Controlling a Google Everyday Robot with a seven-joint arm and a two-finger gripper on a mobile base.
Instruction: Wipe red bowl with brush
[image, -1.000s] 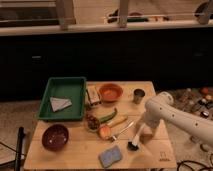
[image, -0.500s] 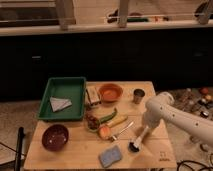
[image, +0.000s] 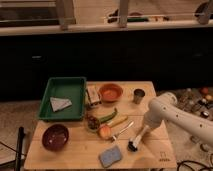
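The red bowl (image: 110, 92) is shallow and orange-red and sits at the back middle of the wooden table (image: 75, 150). The brush (image: 133, 145) is at the front right of the table, with its dark round head on the wood and its pale handle rising up and to the right. My gripper (image: 142, 131) reaches down from the white arm on the right. It is at the brush handle, far from the red bowl. The handle merges with the gripper, so the grasp is unclear.
A green tray (image: 67, 85) holding a folded cloth is at the back left. A dark maroon bowl (image: 55, 136) is front left. A blue-grey sponge (image: 110, 156), a silvery utensil (image: 122, 131), vegetables and fruit (image: 105, 125), and a metal cup (image: 139, 95) are also on the table.
The arm has shifted very slightly at the brush, and the dark tip has edged a little to the left. Nothing else has moved.
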